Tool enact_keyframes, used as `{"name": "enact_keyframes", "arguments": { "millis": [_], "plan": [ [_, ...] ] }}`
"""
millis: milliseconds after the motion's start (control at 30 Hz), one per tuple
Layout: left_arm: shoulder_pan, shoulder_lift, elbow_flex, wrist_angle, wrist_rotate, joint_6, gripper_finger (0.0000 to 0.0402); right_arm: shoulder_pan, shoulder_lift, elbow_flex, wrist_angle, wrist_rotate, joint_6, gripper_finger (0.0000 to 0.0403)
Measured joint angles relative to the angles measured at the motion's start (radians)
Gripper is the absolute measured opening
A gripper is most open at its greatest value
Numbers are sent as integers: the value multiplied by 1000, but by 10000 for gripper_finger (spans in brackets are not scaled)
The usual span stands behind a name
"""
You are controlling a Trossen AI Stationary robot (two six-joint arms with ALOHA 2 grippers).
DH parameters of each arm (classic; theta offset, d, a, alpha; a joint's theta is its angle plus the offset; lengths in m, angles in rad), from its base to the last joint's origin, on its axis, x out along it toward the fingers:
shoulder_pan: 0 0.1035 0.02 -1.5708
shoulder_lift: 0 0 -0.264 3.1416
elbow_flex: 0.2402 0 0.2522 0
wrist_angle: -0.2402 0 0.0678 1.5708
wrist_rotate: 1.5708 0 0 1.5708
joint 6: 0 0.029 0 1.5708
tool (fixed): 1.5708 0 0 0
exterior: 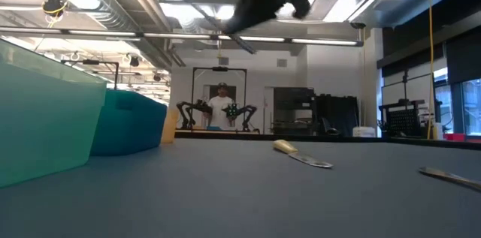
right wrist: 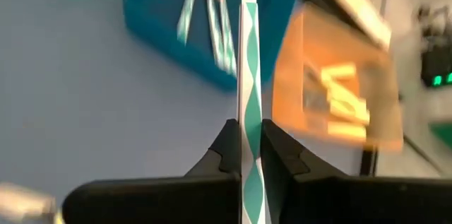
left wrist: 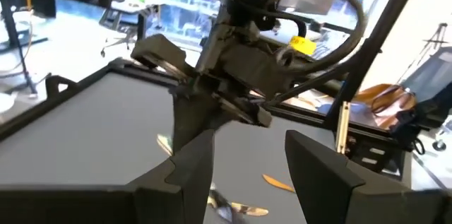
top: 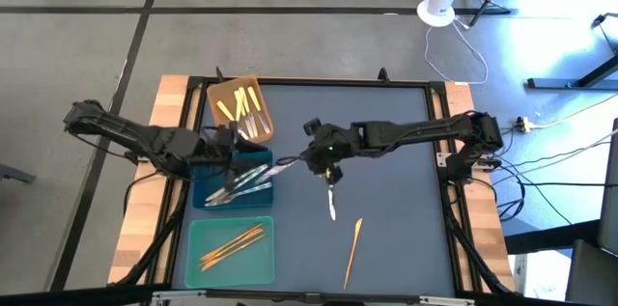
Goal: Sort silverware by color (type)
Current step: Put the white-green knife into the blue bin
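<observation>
My right gripper (top: 305,158) hangs over the table's middle, shut on a thin silver utensil (top: 282,164) that points at the blue tray (top: 205,195). Several silver utensils (top: 241,182) lie in that tray. The brown tray (top: 224,94) at the far left holds yellow-handled pieces (top: 241,108). The teal tray (top: 198,234) at the near left holds orange-gold ones (top: 232,245). A yellow-handled knife (top: 331,200) and an orange-gold utensil (top: 353,248) lie flat on the mat. My left gripper (left wrist: 247,174) is open above the blue tray's far side, touching nothing. My right gripper pinches the silver utensil between its two fingers (right wrist: 224,146). The utensil's shaft (right wrist: 251,104) runs along the fingers and sticks out ahead of them toward the blue tray. The fingers slant down from the table's right side. The utensil is lifted clear of the table.
The grey mat (top: 406,229) is bare along its right edge. In the low view the yellow-handled knife (exterior: 301,156) and another utensil (exterior: 451,178) lie on the mat. A person (exterior: 222,109) stands far behind the table.
</observation>
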Motion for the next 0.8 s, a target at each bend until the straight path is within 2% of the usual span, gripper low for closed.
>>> {"name": "enact_keyframes", "arguments": {
  "millis": [300, 533, 800],
  "plan": [
    [-13, -58, 0, -1, 1, 28, 170, 20, 88, 0, 326, -150, 28, 14],
    [-12, -70, 0, 55, 17, 29, 170, 20, 202, 1, 517, -203, 28, 14],
    [-12, -69, 0, 58, 17, 29, 170, 20, 303, 2, 735, -213, 26, 14]
  ]
}}
